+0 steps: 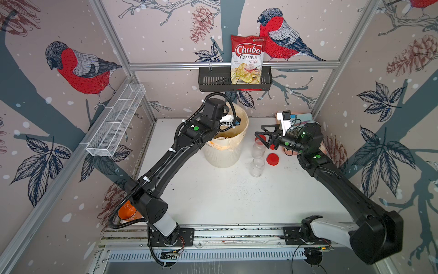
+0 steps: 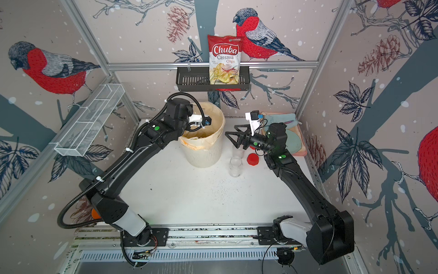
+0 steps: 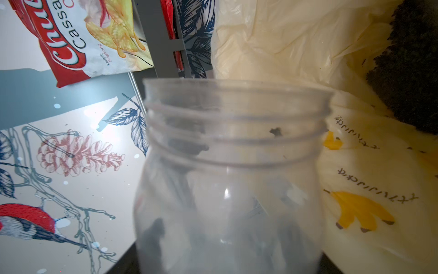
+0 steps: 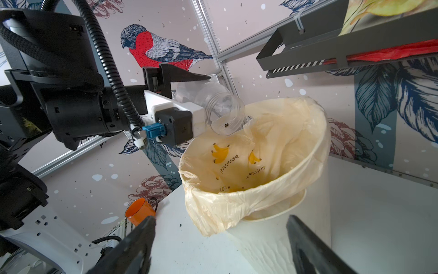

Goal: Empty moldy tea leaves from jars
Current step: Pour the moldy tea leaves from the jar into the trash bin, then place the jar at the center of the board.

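Over the lined bin, the left gripper clamps a lidless jar, tipped mouth-down above the liner. One fleck of tea leaves clings near its rim, so a steeper tilt or gentle shake, with the mouth kept inside the bin, looks wise. The right gripper, jaws wide and empty, hovers well above two uncapped jars standing on the desk.

Overhead pair, wrist close-ups; shared bin
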Robot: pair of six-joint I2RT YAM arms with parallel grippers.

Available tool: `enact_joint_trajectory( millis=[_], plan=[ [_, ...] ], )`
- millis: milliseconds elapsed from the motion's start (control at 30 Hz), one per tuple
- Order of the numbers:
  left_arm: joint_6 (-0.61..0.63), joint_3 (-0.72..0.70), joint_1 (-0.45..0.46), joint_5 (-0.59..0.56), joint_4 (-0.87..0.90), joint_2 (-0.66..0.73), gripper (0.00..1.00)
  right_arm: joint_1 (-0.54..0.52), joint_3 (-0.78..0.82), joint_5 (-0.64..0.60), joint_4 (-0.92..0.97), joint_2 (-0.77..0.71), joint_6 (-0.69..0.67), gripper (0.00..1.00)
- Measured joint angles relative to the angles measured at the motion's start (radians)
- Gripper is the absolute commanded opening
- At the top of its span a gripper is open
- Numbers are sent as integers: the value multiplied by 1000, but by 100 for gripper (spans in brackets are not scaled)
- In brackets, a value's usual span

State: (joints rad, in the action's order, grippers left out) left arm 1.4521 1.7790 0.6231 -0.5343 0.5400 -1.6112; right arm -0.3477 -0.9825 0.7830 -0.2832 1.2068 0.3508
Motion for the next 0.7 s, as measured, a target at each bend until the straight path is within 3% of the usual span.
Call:
enact_joint_trajectory(
  millis=[267,700],
  plan=[
    [-105,-168,-45,146,-45,86,66,-79,-103,19,-18,123,-42,78],
    [-182,-196,-76,340,-82,169,65,-158,-225,89,-30,280,-191,66]
  ],
)
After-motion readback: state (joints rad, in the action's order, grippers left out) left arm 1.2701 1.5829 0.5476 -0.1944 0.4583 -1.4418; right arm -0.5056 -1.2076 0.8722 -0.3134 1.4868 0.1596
